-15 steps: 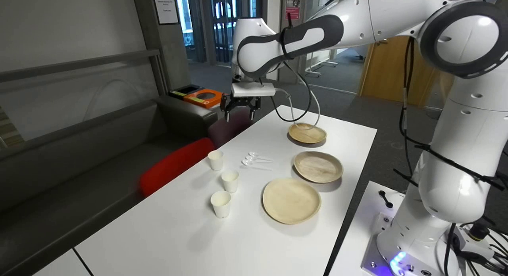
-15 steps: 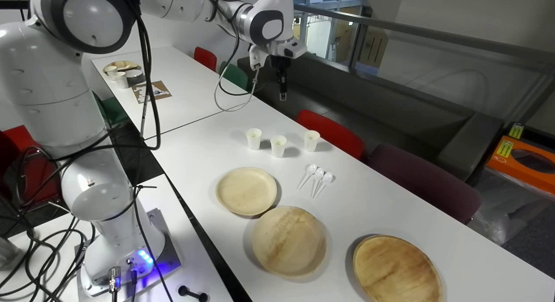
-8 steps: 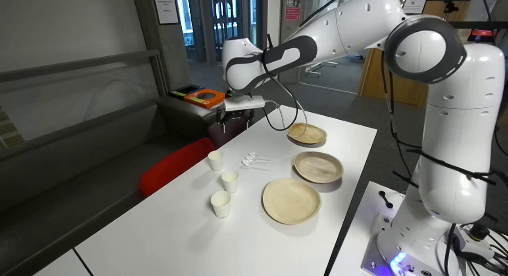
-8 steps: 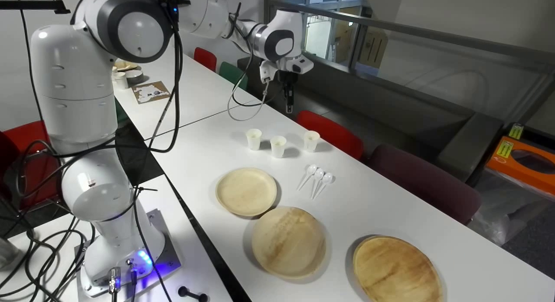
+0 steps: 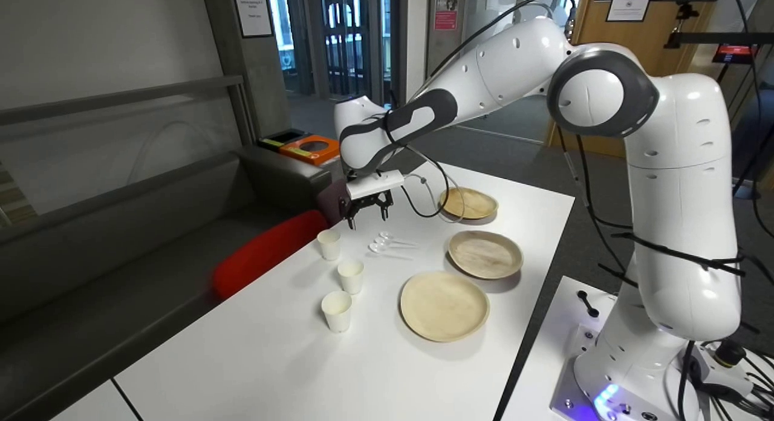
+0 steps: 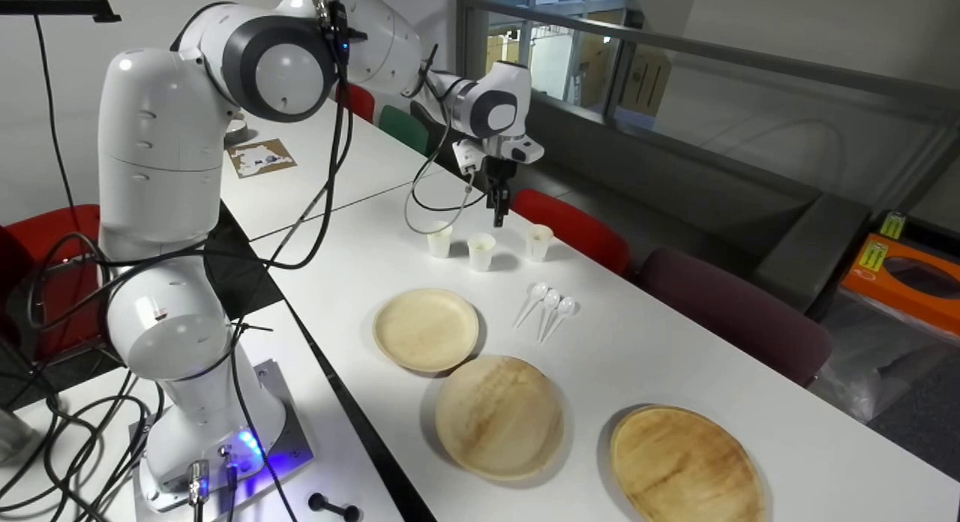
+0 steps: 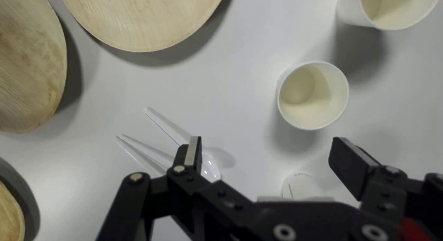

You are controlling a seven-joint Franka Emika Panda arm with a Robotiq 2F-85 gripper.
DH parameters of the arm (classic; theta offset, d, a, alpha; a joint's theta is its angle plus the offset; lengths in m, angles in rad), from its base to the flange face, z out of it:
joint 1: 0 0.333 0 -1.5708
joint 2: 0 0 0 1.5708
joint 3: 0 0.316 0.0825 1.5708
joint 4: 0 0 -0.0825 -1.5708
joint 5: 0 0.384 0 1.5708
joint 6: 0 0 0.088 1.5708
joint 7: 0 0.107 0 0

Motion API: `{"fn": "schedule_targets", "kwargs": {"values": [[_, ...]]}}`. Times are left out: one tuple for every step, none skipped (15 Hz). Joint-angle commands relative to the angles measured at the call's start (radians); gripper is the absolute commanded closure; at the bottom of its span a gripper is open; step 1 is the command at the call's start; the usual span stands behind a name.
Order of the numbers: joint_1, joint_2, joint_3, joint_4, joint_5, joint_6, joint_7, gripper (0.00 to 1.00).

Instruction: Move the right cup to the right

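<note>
Jaws gape, grasping nothing, as gripper [image 5: 368, 221] hangs over table [image 5: 254, 372], approach prob. in hand; next: align w/ cup [image 6: 538, 247] nr. red chair [image 5: 266, 253] (likely rt. one), descend.

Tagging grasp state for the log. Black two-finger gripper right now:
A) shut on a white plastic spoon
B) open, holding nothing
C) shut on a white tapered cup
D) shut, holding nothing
B: in the wrist view the black two-finger gripper has its fingers wide apart, and in an exterior view all three white tapered cups stand on the flat white table.
</note>
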Motion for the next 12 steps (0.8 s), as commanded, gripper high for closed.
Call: {"fn": "schedule_targets", "kwargs": {"values": [[0.018,0.005,-0.019,-0.001,0.008,-0.013,-0.025,0.00],[0.020,0.008,-0.019,-0.002,0.008,-0.021,-0.037,0.00],[0.020,0.009,-0.019,-0.003,0.008,-0.024,-0.041,0.00],[0.021,0.009,-0.019,-0.003,0.008,-0.024,-0.042,0.00],[0.021,0.009,-0.019,-0.003,0.008,-0.024,-0.043,0.00],[0.021,0.009,-0.019,-0.003,0.008,-0.024,-0.043,0.00],[0.021,0.009,-0.019,-0.003,0.008,-0.024,-0.043,0.00],[0.022,0.009,-0.019,-0.003,0.008,-0.024,-0.043,0.00],[0.024,0.005,-0.020,-0.003,-0.007,-0.023,-0.059,0.00],[0.028,0.007,-0.021,-0.005,-0.014,-0.015,-0.059,0.00],[0.031,0.014,-0.020,-0.005,-0.022,-0.007,-0.066,0.00],[0.035,0.023,-0.021,-0.003,-0.028,-0.001,-0.069,0.00]]}}
